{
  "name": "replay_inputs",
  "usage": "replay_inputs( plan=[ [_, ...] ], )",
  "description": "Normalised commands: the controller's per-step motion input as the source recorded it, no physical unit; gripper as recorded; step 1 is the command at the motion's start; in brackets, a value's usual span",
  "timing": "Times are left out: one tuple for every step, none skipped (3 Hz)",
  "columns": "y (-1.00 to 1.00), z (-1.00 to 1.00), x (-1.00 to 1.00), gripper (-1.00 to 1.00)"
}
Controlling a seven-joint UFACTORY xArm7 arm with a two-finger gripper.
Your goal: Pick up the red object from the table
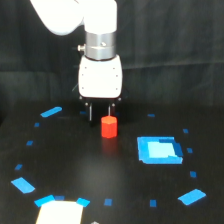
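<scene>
- Black cloth is hanging behind everything, and the table (75, 165) in front of it is black too, with little blue tape marks sitting all over it.
- One big blue square patch (158, 149) is lying on the table toward the exterior view's right.
- A white robot arm is reaching down from the top, and its gripper (101, 111) is hanging low over the table.
- Its two thin dark fingers (90, 112) are pointing straight down with a gap showing between them, so the jaws are looking open to me.
- The red object (109, 126) is standing upright on the table, right by the finger tips, a bit toward the exterior view's right of the gap.
- I am not able to tell if one finger is touching its top or just sitting behind it.
- Nothing is being squeezed or lifted; the red object is resting on the table.
- So I am thinking the job is only partly done: the gripper is close, but grabbing and lifting are both left to do.
- I am guessing it needs to line up over the red object, go down, and close.
</scene>
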Motion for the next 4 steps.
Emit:
replay_inputs(
  plan=[
    [-0.47, 1.0, 1.0, -0.26],
    [-0.15, 1.0, 1.0, -1.0],
    [0.09, -0.59, -0.82, 1.0],
    [0.13, -0.44, -1.0, 1.0]
  ],
)
